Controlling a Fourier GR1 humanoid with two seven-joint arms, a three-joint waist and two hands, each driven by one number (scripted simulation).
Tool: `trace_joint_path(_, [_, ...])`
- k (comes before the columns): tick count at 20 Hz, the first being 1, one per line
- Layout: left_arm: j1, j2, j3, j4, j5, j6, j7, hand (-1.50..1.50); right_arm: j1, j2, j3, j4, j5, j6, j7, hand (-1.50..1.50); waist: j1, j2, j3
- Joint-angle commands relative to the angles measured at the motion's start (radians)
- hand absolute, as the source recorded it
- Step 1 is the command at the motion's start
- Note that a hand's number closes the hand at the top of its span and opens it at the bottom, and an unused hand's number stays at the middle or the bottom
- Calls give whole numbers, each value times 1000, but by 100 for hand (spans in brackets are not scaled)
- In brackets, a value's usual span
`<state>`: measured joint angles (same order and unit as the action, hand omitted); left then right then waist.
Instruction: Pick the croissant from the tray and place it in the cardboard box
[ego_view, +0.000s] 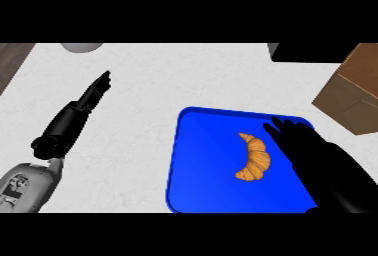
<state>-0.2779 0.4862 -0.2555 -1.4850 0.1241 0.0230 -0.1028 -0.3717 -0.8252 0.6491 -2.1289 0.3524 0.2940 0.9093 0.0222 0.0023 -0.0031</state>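
Here, a croissant lies on a blue tray with an open robot hand beside it.

Nearest, at the lower left, a grey forearm comes in over the white, faintly marbled surface; its left robot hand is released, fingers straight and pointing away, well apart from the tray. At the lower right the blue tray sits flat on the surface, and the croissant lies on it, right of the tray's middle, curved like a crescent. The right robot hand is spread over the tray's right part, fingers straight and holding nothing, just beside the croissant; whether it touches the pastry cannot be told. Farther off, past the tray's right corner, stands the brown cardboard box. At the far edge are a dark block beside the box, a grey round thing at the left, and a strip of wood along the surface's left side.
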Motion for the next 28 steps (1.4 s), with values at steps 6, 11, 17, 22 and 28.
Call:
trace_joint_path(6, [21, -39, 17, -29, -47, 6, 27, 0, -135, 306, 72, 205, 38, 112, 198, -150, -11, -2, 2])
trace_joint_path(11, [16, -44, 46, 6, -61, -19, 0, 0, -93, 350, 130, 224, 149, 111, 220, -150, -20, -3, 3])
trace_joint_path(17, [-10, -69, 71, 29, -66, -61, 7, 0, -134, 433, 73, 334, 218, 147, 180, -150, -20, -2, 3])
trace_joint_path(22, [30, -78, 84, 6, -100, -71, -3, 0, -86, 433, 50, 359, 282, 171, 120, -150, -20, -2, 3])
trace_joint_path(28, [40, -69, 148, 30, -78, -134, -27, 0, -29, 444, 44, 430, 384, 159, 33, -150, -22, -2, 3])
